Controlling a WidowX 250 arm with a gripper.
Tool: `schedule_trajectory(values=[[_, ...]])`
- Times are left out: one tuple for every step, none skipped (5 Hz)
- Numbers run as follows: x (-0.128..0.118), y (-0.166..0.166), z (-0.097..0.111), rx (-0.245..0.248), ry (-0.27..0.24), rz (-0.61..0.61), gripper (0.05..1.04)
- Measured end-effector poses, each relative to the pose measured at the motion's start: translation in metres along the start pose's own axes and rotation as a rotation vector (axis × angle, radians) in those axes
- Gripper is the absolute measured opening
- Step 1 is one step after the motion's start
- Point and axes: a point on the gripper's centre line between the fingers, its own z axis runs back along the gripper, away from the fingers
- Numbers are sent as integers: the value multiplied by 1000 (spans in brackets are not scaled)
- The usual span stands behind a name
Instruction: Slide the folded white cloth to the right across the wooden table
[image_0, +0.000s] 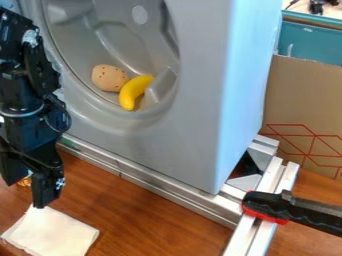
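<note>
Our claw (25, 195) hangs open, apparently empty, beside the white cloth (52, 233) on the tabletop (157, 215); the banana (133, 92) lies in the grey drum (73, 37). We judge this an approach; gripping cloth calls for careful centring.

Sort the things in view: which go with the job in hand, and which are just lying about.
With the job, judging by nearness:
- gripper, at the lower left
- white cloth, at the gripper's tip

Apparently just about:
- yellow banana and tan speckled thing, inside the grey drum
- black-and-red clamp, on the metal rails
- cardboard, at the right
</note>
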Motion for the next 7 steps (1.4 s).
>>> schedule_trajectory(values=[[-2, -1, -3, -6, 11, 0, 1000], [4, 9, -17, -15, -26, -9, 1000], [-3, 12, -45, -72, 1, -9, 1000], [-5, 5, -73, -91, 35, -9, 1000], [-3, -6, -91, -95, 42, -29, 1000], [-1, -10, -98, -99, 51, -28, 1000], [6, -3, -100, -76, 50, -12, 1000]])
